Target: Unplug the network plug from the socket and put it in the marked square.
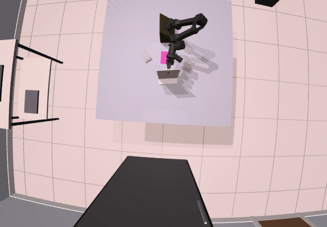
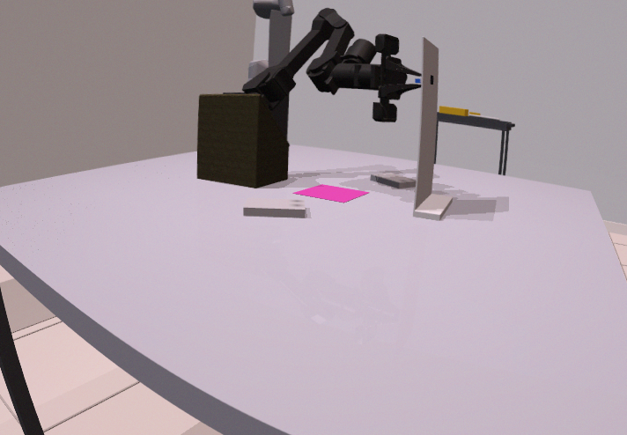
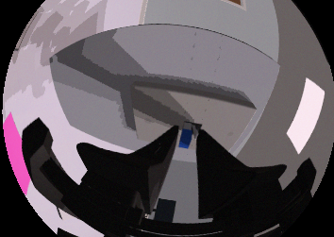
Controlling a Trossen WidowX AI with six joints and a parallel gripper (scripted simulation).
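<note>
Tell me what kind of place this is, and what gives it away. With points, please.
Probably a robotics lab or workshop: a black robot arm (image 1: 201,20) (image 2: 328,18) on a table (image 1: 126,92) (image 2: 304,278), an upright panel (image 1: 172,74) (image 2: 428,131), and a workbench (image 2: 475,121) behind.
</note>
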